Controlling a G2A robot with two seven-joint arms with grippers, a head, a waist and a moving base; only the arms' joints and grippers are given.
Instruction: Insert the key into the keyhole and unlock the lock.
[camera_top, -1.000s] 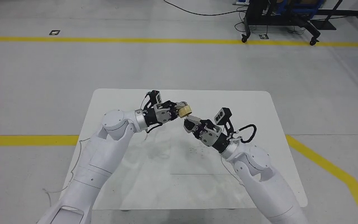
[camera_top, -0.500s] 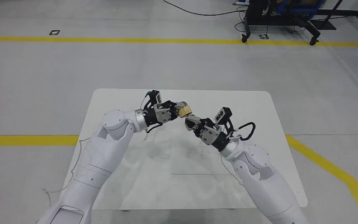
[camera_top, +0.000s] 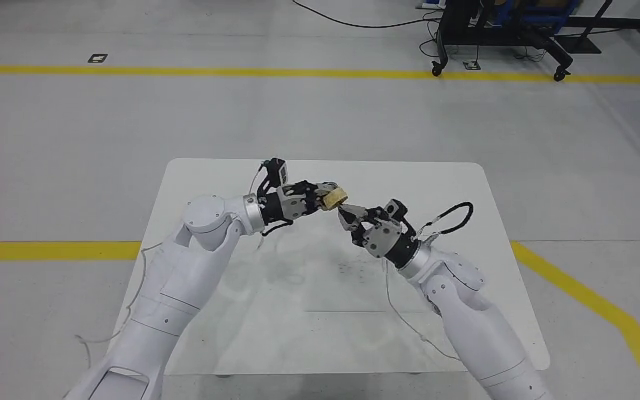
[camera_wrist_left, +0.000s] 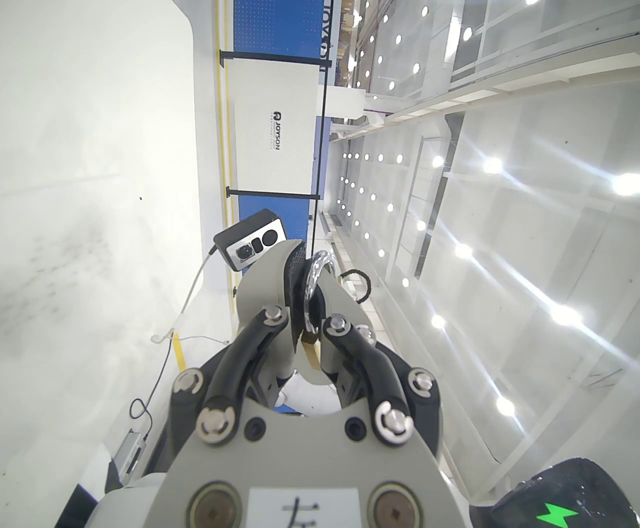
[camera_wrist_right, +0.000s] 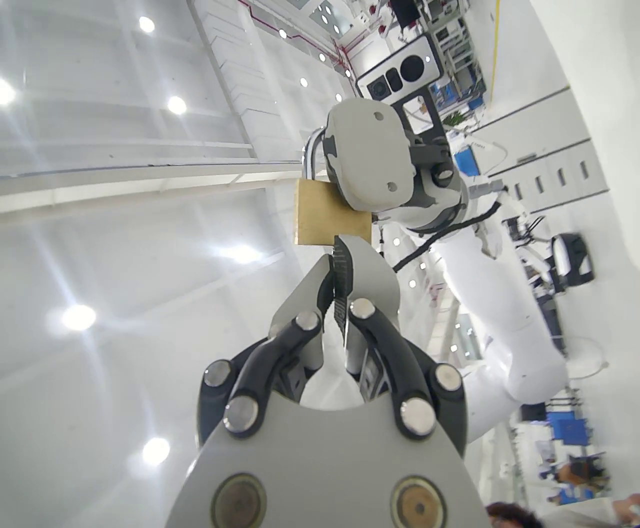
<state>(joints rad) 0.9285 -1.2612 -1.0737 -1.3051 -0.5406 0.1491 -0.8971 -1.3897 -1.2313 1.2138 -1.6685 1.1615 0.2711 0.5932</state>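
Observation:
A brass padlock (camera_top: 334, 196) with a silver shackle hangs in the air above the white table (camera_top: 210, 185). My left gripper (camera_top: 322, 194) is shut on it. In the left wrist view the shackle (camera_wrist_left: 316, 272) sits between the fingers, with the brass body (camera_wrist_left: 312, 354) beneath. My right gripper (camera_top: 351, 214) is shut, its tips pressed against the padlock (camera_wrist_right: 320, 215) at its lower face. The key is pinched between the pads (camera_wrist_right: 341, 270) and almost wholly hidden. The left gripper (camera_wrist_right: 367, 160) clamps the lock from the other side.
Both arms meet over the table's far middle. The tabletop (camera_top: 300, 320) below them is bare. A black cable (camera_top: 452, 212) loops off the right wrist. A dark wheeled cart (camera_top: 500, 35) stands on the floor far behind.
The right wrist has rolled and edged toward the padlock, bringing its fingertips up to the lock's lower face; its cable has swung upward. The left arm has held still with the lock.

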